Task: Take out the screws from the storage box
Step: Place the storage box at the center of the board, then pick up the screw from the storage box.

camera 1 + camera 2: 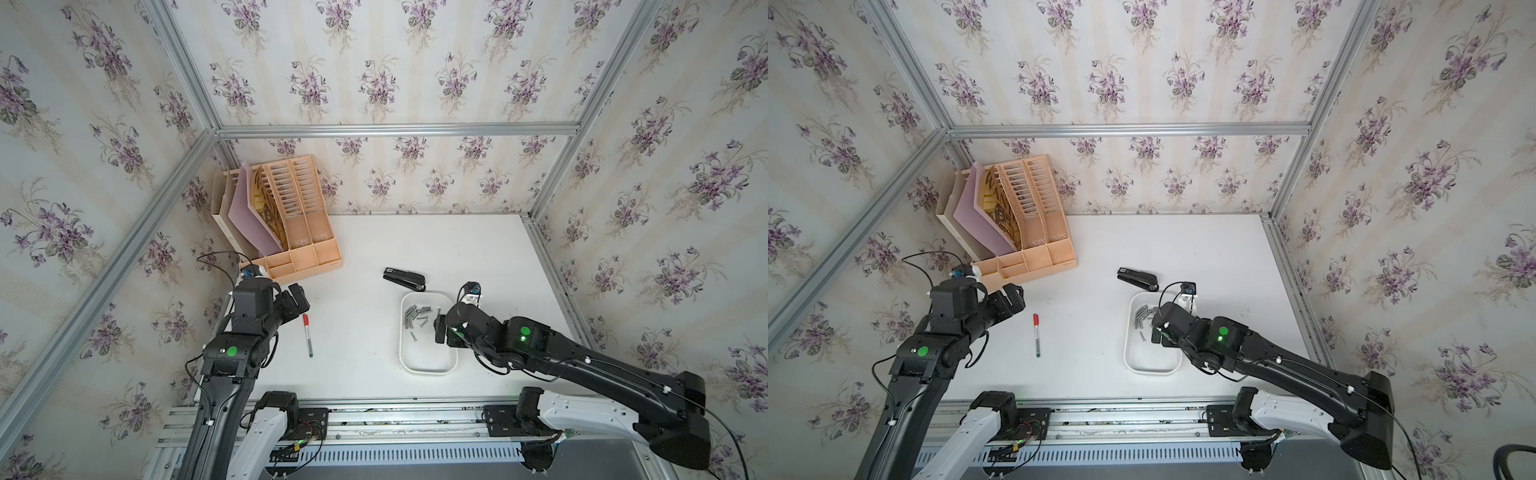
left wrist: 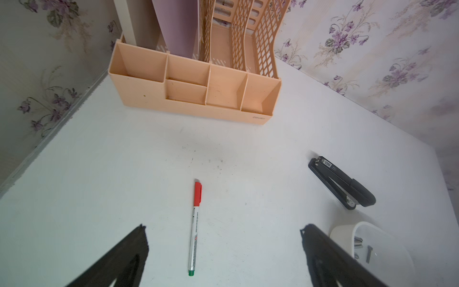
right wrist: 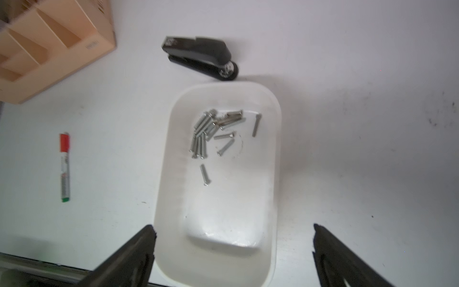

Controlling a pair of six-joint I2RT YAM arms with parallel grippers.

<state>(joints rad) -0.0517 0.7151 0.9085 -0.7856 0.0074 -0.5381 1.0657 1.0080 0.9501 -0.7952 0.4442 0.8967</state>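
The right claw (image 3: 233, 228) has its 2 fingers (image 3: 139, 251) spread wide apart. In the right wrist view the near end of the box (image 3: 164, 198) shows between them. In both top views this claw (image 1: 439, 330) hangs over the middle of the box (image 1: 428, 371), on the side nearer the right arm, pointing down. The fingertips do not touch the box floor.

The screws (image 3: 211, 129) all lie inside the box, in the half farther from the claw, toward the stapler (image 3: 201, 56). Most lie in a loose heap, some side by side and some crossing. 1 screw (image 3: 205, 175) lies alone, a little nearer the claw. Another 1 (image 3: 256, 125) lies apart beside the far wall of the box. In a top view the heap (image 1: 1144, 316) sits just beside the claw (image 1: 1156, 334).

The box is white and shallow with rounded corners and rests flat on the white surface (image 1: 365, 249). The black stapler (image 1: 405, 278) lies just beyond its far end, near the rim but apart from it.

The left claw (image 2: 224, 227) also has its fingers apart. It hovers well away from the box, above the surface near the left arm's side (image 1: 299, 295). A pen (image 2: 195, 228) with a red cap and a green tip lies flat on the surface, seen between its fingers in the left wrist view. In a top view the pen (image 1: 308, 334) lies nearer the front edge than the claw.

A peach desk organizer (image 1: 291, 232) stands in the far left corner, with a pink folder (image 1: 249, 216) leaning in 1 of its slots.
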